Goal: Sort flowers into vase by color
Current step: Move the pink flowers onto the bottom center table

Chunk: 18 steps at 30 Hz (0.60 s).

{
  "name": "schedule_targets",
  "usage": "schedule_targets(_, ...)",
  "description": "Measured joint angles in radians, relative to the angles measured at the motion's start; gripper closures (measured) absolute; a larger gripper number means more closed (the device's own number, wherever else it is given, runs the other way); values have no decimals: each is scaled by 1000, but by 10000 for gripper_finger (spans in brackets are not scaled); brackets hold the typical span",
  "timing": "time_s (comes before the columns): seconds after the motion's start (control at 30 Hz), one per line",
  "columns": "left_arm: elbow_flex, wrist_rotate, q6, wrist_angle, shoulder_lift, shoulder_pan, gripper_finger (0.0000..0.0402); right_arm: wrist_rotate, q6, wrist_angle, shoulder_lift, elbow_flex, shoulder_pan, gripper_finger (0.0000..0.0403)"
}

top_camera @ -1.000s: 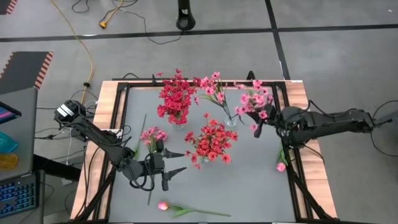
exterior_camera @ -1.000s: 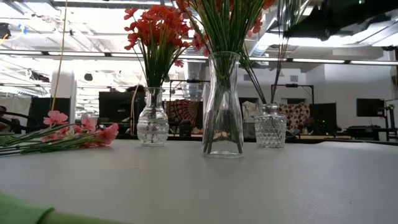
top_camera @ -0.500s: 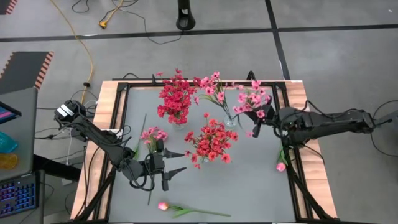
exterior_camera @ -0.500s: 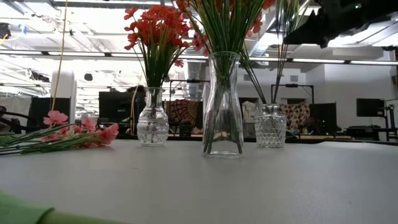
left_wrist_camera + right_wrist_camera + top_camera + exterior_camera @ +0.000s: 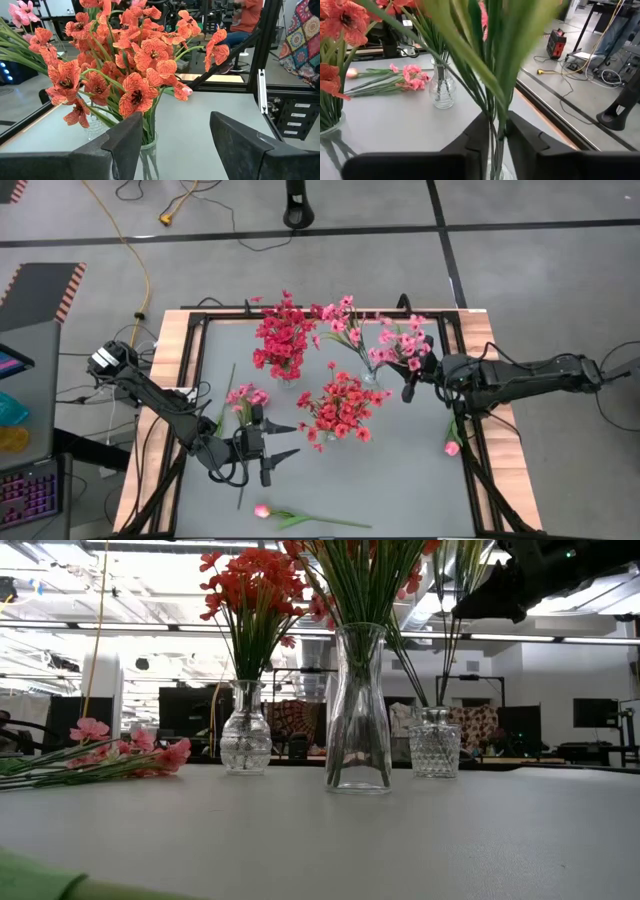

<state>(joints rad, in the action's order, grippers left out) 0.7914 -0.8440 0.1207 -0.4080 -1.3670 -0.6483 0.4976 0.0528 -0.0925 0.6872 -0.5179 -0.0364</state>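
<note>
Three glass vases stand mid-table. One holds red flowers (image 5: 281, 340), one orange-red flowers (image 5: 340, 406), and a small cut-glass vase (image 5: 435, 743) holds light pink ones. My right gripper (image 5: 408, 387) is above that small vase, opening around a light pink spray (image 5: 402, 343) whose stems run down toward the vase mouth. My left gripper (image 5: 277, 442) hangs open above the table's near left, facing the orange-red flowers (image 5: 135, 75). More flowers lie flat on the table: a pink spray (image 5: 245, 395), a tulip bud (image 5: 262, 510) and a pink bud (image 5: 452, 448). My right gripper is letting go of the bundled green stems (image 5: 494, 116) of the pink spray between its two fingers, below the leaves. The fingers come nearly level from the table's right side and lie across the stems. The spray stands upright, its blossoms above the fingers; its lower end is hidden.
A black frame and wooden border run around the grey table top (image 5: 400, 480). The near right of the table is bare. Cables lie on the floor beyond the far edge. A person sits in the room behind (image 5: 245, 20).
My right gripper has carried the pink spray a little toward the table's left, over the small vase. The blossoms have shifted left with it and now stand closer to the pink flowers in that vase. My left gripper has kept still.
</note>
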Motion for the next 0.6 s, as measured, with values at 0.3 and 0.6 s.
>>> schedule_targets(0.3, 0, 0, 0, 0, 0, 0, 181, 0, 47, -48, 0, 0, 0, 233)
schedule_targets(0.6, 0, 0, 0, 0, 0, 0, 181, 0, 53, -269, -1, -50, 0, 195)
